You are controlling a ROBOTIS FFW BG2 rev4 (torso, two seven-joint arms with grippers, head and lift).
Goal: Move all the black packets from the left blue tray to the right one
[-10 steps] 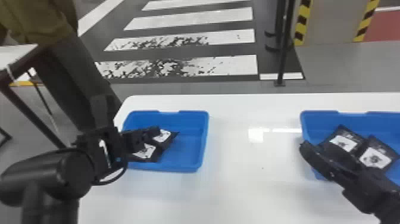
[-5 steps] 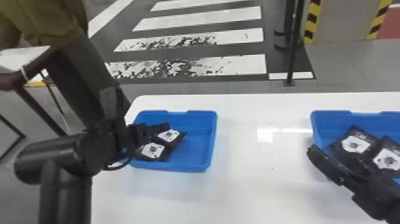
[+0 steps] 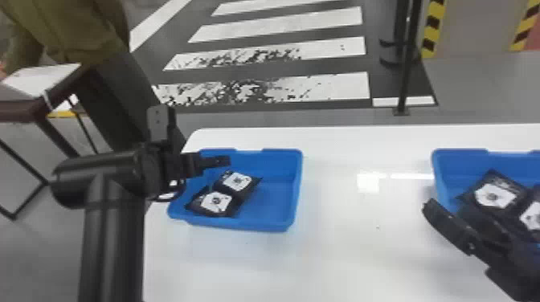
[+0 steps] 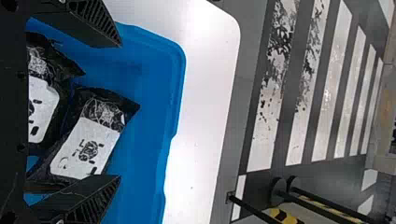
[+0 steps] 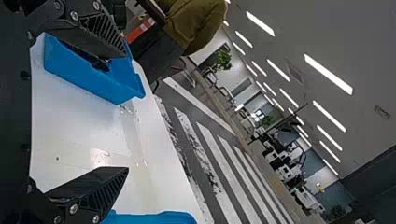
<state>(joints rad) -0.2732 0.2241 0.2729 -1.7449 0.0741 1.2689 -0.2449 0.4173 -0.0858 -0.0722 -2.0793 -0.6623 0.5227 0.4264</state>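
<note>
My left gripper [image 3: 225, 160] is over the back left part of the left blue tray [image 3: 295, 200], its fingers apart in the left wrist view [image 4: 120, 111] with nothing held. Two black packets with white labels lie in that tray: the upper one [image 3: 238, 181] and the lower one [image 3: 213, 203] touch, a little nearer the front than the fingers. My right gripper [image 3: 448, 209] stays over the left side of the right blue tray [image 3: 440, 172], open and holding nothing in the right wrist view [image 5: 120, 112]. Black packets [image 3: 496, 196] lie in the right tray, partly covered by that gripper.
A white table [image 3: 341, 257] carries both trays, with a wide stretch of its surface between them. Beyond its far edge stands a thin black post [image 3: 406, 80]. At the far left is a small side table [image 3: 44, 80].
The head view has turned slightly left. My left gripper has drawn back from over the packets toward the tray's far side, uncovering more of them. The packets stay in place within the tray.
</note>
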